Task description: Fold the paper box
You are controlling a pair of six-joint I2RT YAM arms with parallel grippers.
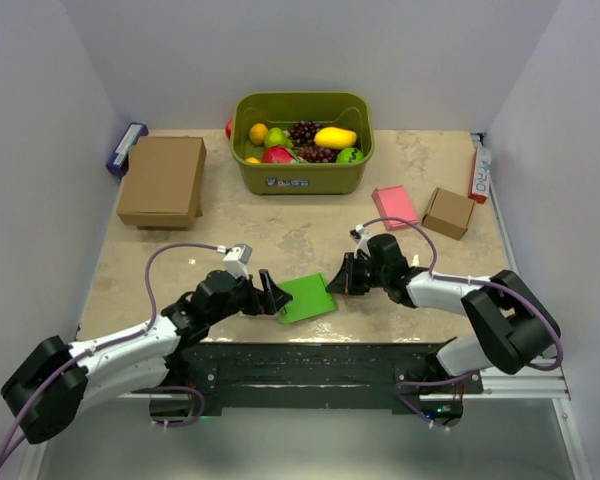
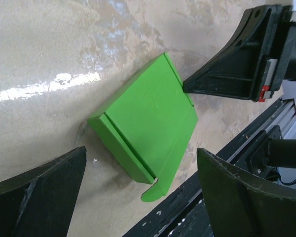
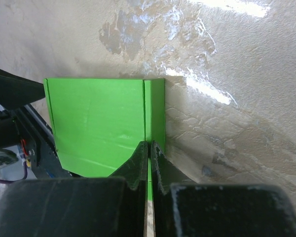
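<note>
Green paper box (image 2: 148, 126) lies closed and shallow, creased along one edge.

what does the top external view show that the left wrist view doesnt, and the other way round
Only top external: the green bin of fruit, a large brown box, a small brown box and the pink flat box. Only left wrist: the creases on the paper box and a rounded tab at its near corner, seen between the open left gripper. Both: the green paper box lying on the table, with the shut right gripper tip at its edge.
</note>
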